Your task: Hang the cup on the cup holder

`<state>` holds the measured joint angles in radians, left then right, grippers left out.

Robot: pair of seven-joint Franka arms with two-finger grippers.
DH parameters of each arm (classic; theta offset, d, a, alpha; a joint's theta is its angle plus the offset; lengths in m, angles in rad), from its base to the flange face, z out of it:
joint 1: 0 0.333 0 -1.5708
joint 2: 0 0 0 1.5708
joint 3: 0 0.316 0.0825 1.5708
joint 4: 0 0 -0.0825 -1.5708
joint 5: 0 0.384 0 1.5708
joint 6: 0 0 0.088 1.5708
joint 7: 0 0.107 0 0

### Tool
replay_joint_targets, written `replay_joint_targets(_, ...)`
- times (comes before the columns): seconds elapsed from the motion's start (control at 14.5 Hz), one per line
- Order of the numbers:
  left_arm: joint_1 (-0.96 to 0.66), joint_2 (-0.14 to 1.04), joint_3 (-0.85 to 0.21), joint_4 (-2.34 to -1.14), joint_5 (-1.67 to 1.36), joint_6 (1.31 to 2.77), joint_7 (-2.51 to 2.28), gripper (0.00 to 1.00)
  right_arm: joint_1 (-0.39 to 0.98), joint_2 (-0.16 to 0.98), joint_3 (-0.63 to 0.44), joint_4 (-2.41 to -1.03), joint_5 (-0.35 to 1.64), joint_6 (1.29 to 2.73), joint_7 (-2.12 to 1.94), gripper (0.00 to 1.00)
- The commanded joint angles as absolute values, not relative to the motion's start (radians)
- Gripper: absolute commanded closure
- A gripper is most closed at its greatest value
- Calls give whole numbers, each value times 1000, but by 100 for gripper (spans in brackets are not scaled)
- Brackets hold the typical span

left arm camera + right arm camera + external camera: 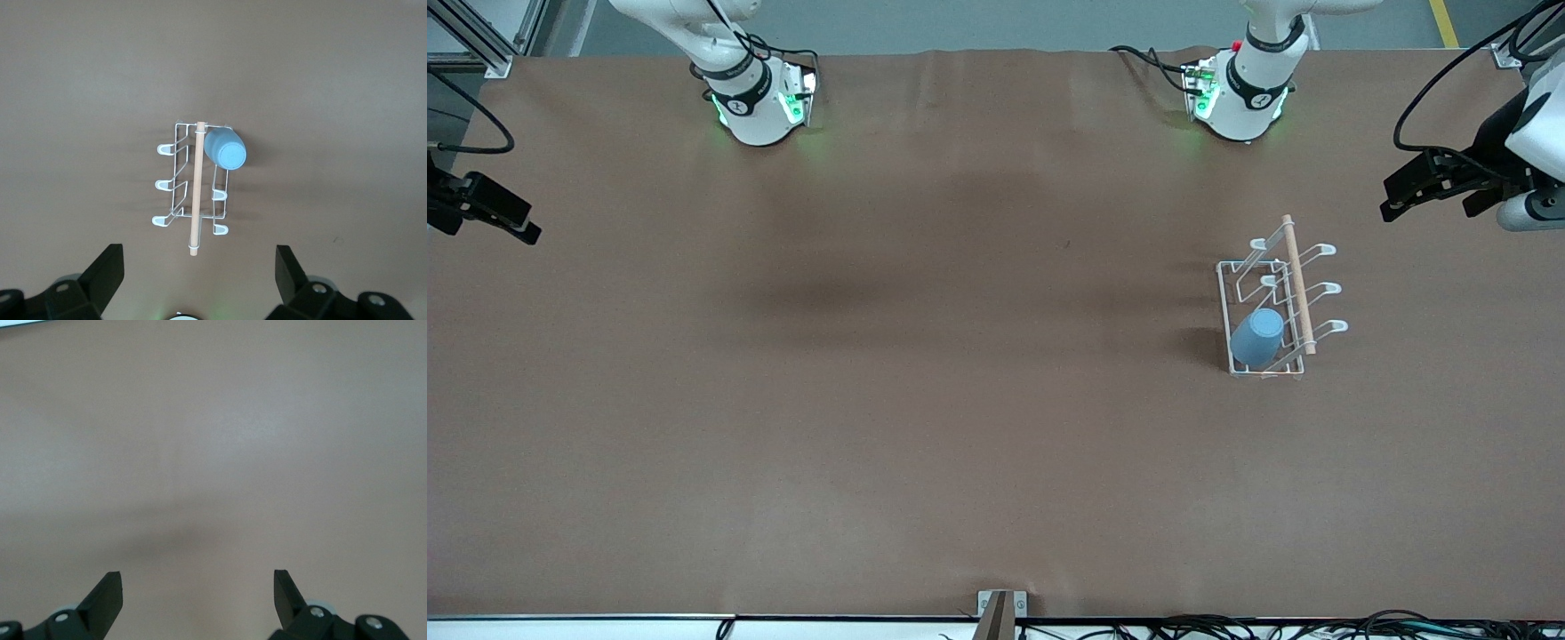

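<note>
The light-blue cup [1257,336] hangs upside down and tilted on a prong of the white wire cup holder [1298,284], at the rack's end nearer the front camera. Both also show in the left wrist view, the cup [225,148] beside the holder's wooden rod [197,187]. My left gripper [1387,203] is open and empty, raised in the air at the left arm's end of the table, apart from the rack; its jaws stand wide in the left wrist view [199,252]. My right gripper [527,224] is open and empty at the right arm's end, over bare table [197,577].
The brown table cover [925,373] stretches between the two arms. The arm bases [760,98] stand along the edge farthest from the front camera. Cables [1227,627] lie along the edge nearest to it.
</note>
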<state>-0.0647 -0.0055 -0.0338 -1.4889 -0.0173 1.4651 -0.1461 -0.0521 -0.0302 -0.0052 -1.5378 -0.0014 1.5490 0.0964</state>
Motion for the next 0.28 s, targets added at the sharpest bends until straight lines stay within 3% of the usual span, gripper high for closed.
replay_joint_targets(0.0,-72,-15,-34,-1500,-2,1477,-126,0,-51,-26,-15,-1528,15,1540,91,0)
replay_joint_targets(0.21,-72,-15,-34,-1500,-2,1480,-126,0,-48,-26,-17,-1528,15,1540,91,0)
